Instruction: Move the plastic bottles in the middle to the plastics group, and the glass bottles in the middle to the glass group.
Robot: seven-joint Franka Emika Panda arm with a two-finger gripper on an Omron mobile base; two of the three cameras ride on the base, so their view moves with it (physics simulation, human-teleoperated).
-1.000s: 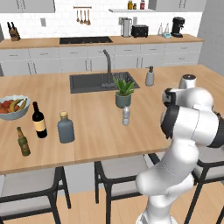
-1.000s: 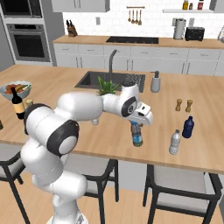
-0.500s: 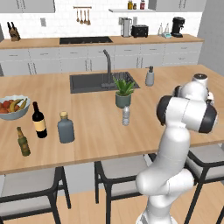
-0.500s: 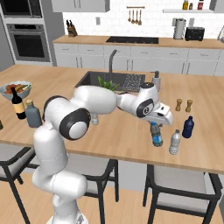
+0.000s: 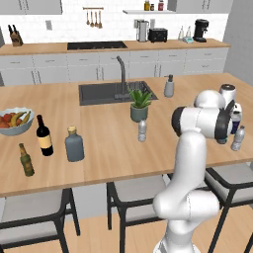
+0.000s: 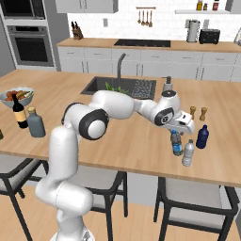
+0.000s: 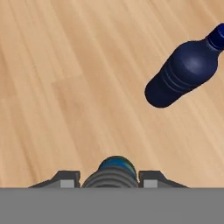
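Observation:
My gripper (image 6: 178, 133) is shut on the neck of the clear plastic bottle with a blue label (image 6: 176, 144), which hangs upright just over the counter. It is right beside the plastics group: the silvery-clear bottle (image 6: 188, 153) and the all-dark-blue bottle (image 6: 202, 137). In the hand view the held bottle's cap (image 7: 116, 171) sits between my fingertips, with the dark-blue bottle (image 7: 183, 72) beyond. The pale grey-clear plastic bottle (image 5: 142, 131) stands mid-counter by the plant. The squat grey-blue glass bottle (image 5: 74, 144) stands next to the glass group: wine bottle (image 5: 44, 136) and beer bottle (image 5: 26, 160).
Pepper and salt shakers (image 6: 197, 113) stand just behind the plastics group. A potted plant (image 5: 140, 104), the sink (image 5: 106, 92) and a grey soap dispenser (image 5: 169, 86) lie toward the middle. A fruit bowl (image 5: 15, 121) sits at the far left. Stools line the near edge.
The arm has swung to the right across the counter with the blue-label bottle in its grip, from the middle to beside the plastics group. Nothing else moved.

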